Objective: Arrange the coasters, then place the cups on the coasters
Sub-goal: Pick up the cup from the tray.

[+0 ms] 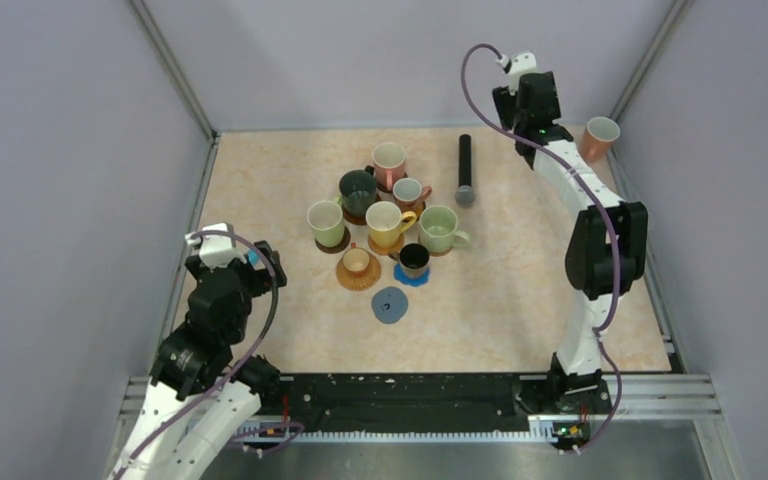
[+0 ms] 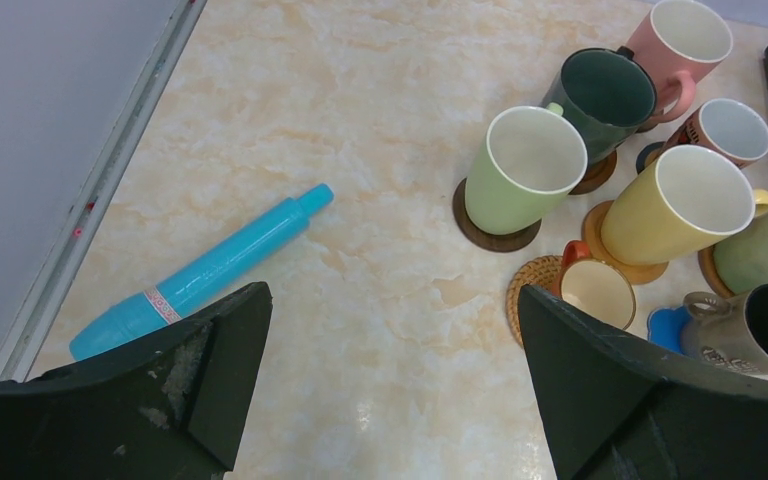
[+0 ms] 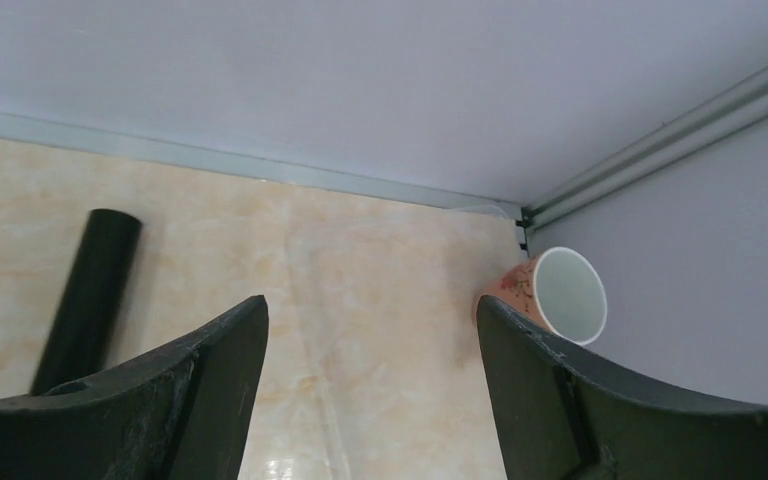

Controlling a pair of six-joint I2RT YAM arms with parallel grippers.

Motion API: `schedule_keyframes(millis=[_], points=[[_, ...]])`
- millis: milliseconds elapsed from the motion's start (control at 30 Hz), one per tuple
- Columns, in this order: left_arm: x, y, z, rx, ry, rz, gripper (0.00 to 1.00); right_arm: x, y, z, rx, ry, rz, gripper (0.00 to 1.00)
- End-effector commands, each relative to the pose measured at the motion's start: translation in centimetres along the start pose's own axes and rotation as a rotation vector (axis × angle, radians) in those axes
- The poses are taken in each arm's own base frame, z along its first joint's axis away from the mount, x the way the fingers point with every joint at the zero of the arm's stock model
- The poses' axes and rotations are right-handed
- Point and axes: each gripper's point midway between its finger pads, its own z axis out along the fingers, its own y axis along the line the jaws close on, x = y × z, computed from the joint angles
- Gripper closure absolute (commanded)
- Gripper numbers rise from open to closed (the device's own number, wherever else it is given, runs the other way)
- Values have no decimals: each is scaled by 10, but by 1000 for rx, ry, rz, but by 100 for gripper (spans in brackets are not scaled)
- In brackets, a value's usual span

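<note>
Stray orange cup (image 1: 598, 138): far right corner of the table (image 1: 520, 290), upright near the wall.
Vacant grey-blue coaster (image 1: 391, 305): nearer the near edge, just beside the seated cups (image 1: 385, 222).
Right gripper (image 3: 370, 320): jaws apart, empty, facing the stray cup.
Left gripper (image 2: 392, 295): spread wide, empty, by the left edge.
Step, judged: fetching the last cup. The next move calls for closing in and gripping it.

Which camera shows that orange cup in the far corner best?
The right wrist view: the orange cup is near and large, its white inside plain. The top view shows it small in the corner; the left wrist view misses it.
</note>
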Motion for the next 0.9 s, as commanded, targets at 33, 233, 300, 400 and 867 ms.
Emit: schedule_keyframes(millis=[33, 233, 300, 400, 867], points=[[-9, -8, 2, 22, -6, -4, 1, 2, -59, 23, 151, 29, 59, 25], [-11, -9, -1, 41, -21, -24, 1, 35, -88, 62, 194, 100, 118, 25], [-11, -10, -1, 47, -24, -28, 1, 46, -98, 76, 230, 132, 110, 25], [-8, -11, 1, 42, -8, -19, 1, 55, -108, 92, 253, 144, 124, 25], [0, -11, 11, 10, 39, 22, 1, 120, -146, 123, 232, 231, 217, 30]])
